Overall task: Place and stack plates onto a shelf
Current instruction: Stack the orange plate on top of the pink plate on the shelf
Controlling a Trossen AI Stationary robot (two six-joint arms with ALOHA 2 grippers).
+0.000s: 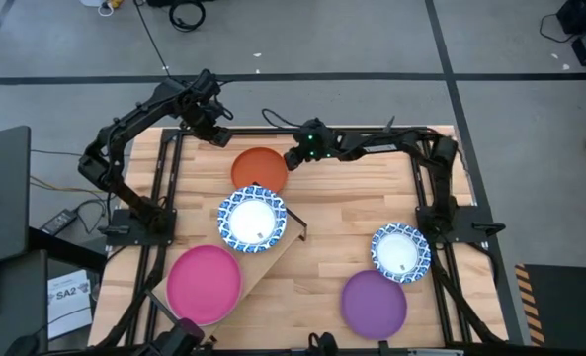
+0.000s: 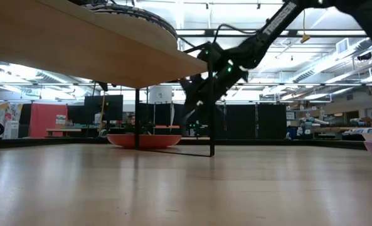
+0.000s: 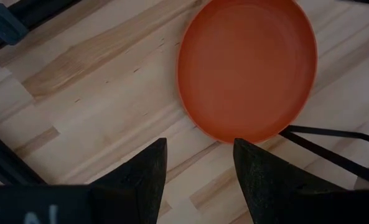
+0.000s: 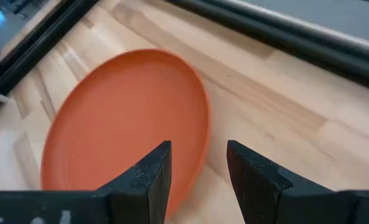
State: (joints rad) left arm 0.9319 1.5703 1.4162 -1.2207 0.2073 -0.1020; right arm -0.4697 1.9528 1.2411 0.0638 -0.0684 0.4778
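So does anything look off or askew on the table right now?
The shelf sits skewed, at an angle to the table's slats, with a patterned plate and a magenta plate on it. The orange plate lies flat on the table, partly under the shelf's end. Nothing is spilled or broken.

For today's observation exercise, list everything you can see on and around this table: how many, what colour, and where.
Orange plate: one, orange, on the table at the far edge, between both grippers.
Patterned plates: two, blue-and-white; one on the shelf, one on the table at right.
Magenta plate: one, on the shelf's near end.
Purple plate: one, near right of the table.
Shelf: one, light wood, black legs, lying diagonally.
Table: one, slatted wood.
Left gripper: open, above the table left of the orange plate.
Right gripper: open, beside the orange plate's right rim.
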